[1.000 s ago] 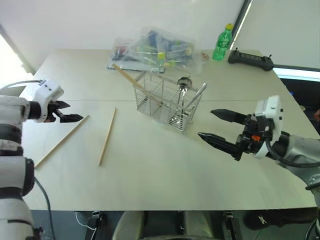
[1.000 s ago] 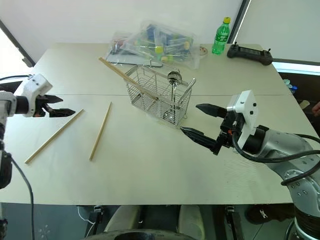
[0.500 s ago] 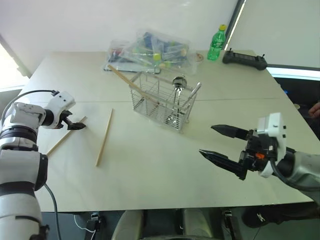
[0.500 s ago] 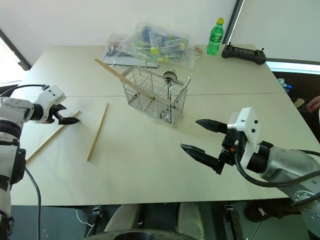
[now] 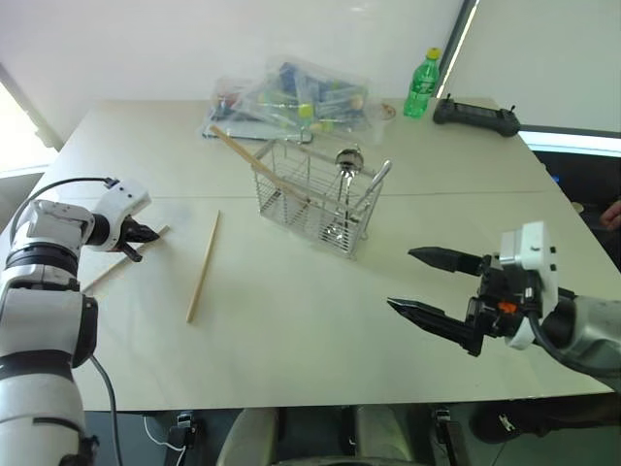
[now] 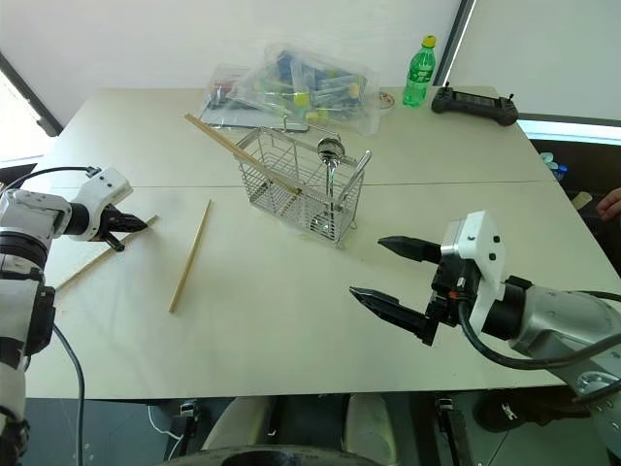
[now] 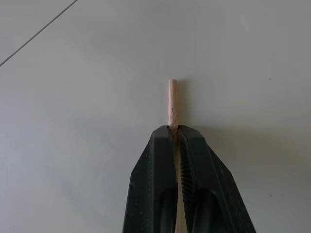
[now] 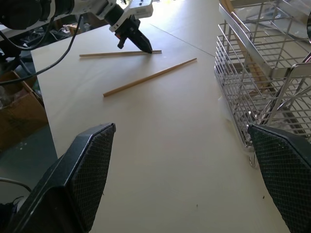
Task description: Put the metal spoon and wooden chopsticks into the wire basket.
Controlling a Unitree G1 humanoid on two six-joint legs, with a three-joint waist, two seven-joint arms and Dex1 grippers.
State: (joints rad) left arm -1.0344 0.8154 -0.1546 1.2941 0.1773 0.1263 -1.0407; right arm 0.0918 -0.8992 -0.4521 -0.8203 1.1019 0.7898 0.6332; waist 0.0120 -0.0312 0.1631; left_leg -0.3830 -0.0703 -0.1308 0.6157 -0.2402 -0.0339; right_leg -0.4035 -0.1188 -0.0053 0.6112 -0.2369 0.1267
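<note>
A pale beige table (image 5: 291, 340) stands before a white wall, with a thin seam running across its top. Near the middle sits the wire basket (image 5: 315, 199), a boxy silver grid caddy with inner dividers and a raised wire handle. The metal spoon (image 5: 346, 165), small and shiny, stands upright in it with its oval bowl above the rim, and one of the wooden chopsticks (image 5: 254, 165) leans out of the basket toward the far left, pale tan and straight. A second chopstick (image 5: 204, 265) lies flat on the table between the basket and the left gripper (image 5: 146, 236). A third chopstick (image 7: 172, 104) lies further left, near the table's edge; the left gripper's black fingers (image 7: 155, 184) are closed on it close to one end, a short blunt tip sticking out beyond them. The right gripper (image 5: 432, 286) hangs above the table on the near right, well apart from the basket, its fingers (image 8: 82, 174) spread wide and holding nothing. At the far edge lie a clear plastic bag of colourful items (image 5: 291, 97), a green bottle (image 5: 418, 85) and a black controller (image 5: 475, 114).
</note>
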